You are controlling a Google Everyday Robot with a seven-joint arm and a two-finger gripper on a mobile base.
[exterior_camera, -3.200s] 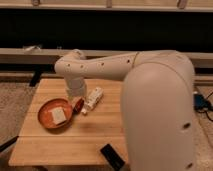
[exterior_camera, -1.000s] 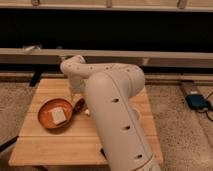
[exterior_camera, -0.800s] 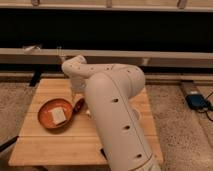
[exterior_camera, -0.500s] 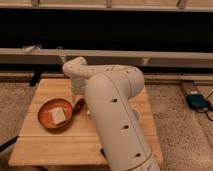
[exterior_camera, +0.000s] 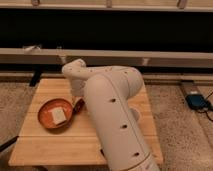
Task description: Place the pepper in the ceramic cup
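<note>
A wooden worktop stands on a speckled floor, with a pale ledge and a dark gap behind it. On the left half of the worktop lies an orange-red plate with a cream square piece on it. To the far right, on the floor, sits a small blue box with a cable.

The robot's thick white arm fills the foreground and covers the whole middle of the worktop, hiding whatever stands there. It rises from the bottom edge, bends at a rounded joint near the back of the worktop, and turns down toward the plate's right side.

The gripper points down just beside the plate's right rim. The pepper shows as a small dark red spot right at its tip, against the plate's edge. Whether the gripper is released or clenched on the pepper cannot be told.
</note>
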